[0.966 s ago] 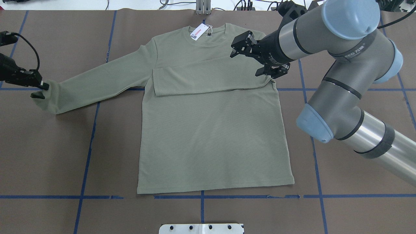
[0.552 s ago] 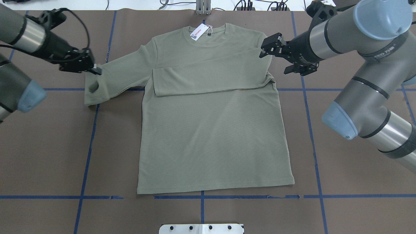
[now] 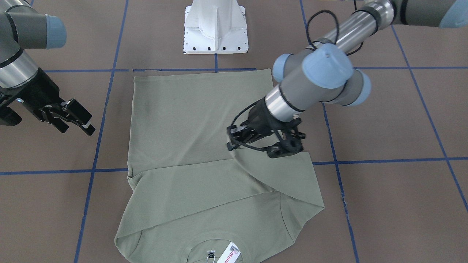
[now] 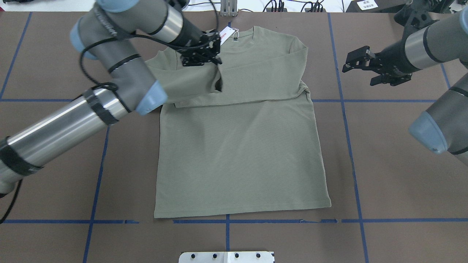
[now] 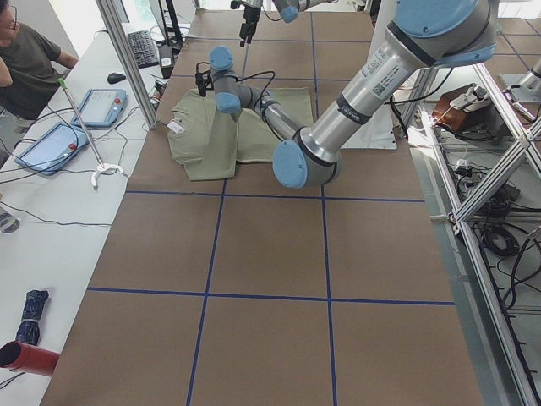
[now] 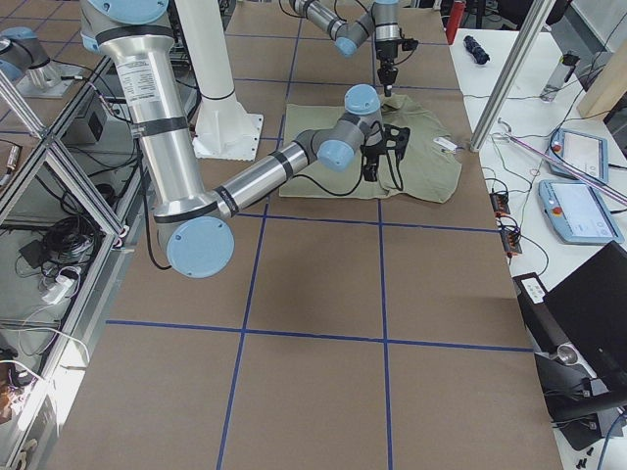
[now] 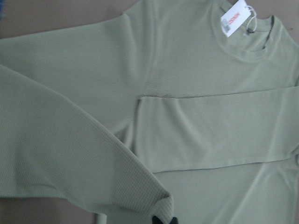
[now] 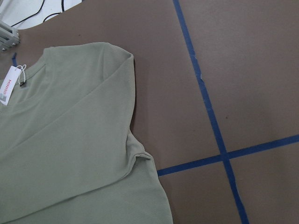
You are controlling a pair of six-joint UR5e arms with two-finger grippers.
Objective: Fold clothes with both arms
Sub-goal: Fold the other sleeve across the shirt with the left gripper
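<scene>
A brown-covered table point(image 4: 402, 175) gridded with blue tape lines point(image 4: 351, 146) carries a sage-green shirt point(image 4: 237, 153), laid flat with its collar away from the robot and its hem near the white pedestal base point(image 3: 215, 29). A white hang tag point(image 4: 225, 35) lies at the collar. One sleeve is folded across the chest point(image 4: 248, 89).

In the overhead view the left arm point(image 4: 120, 73) reaches across the table and covers the shirt's shoulder on that side. The left gripper point(image 4: 210, 58) is above the chest just below the collar, its jaws closed on the cuff end of the other sleeve point(image 4: 193, 82), which is lifted off the table and draped inward over the body of the shirt. The right gripper point(image 4: 360, 71) hangs over bare table well beside the shirt, jaws spread wide, holding and touching nothing.

The front-facing view shows what the overhead one hides: the raised sleeve runs as a slanting fold from the shoulder up to the gripper. The left wrist camera shows the cuff point(image 7: 156, 203) pinched by black fingertips point(image 7: 156, 220) at its lower edge. The right wrist camera takes in the shirt's shoulder, the collar with its hang tag and a tape crossing. The left side view alone shows a person point(image 5: 30, 59) beside the table, near two tablets point(image 5: 100, 108).
</scene>
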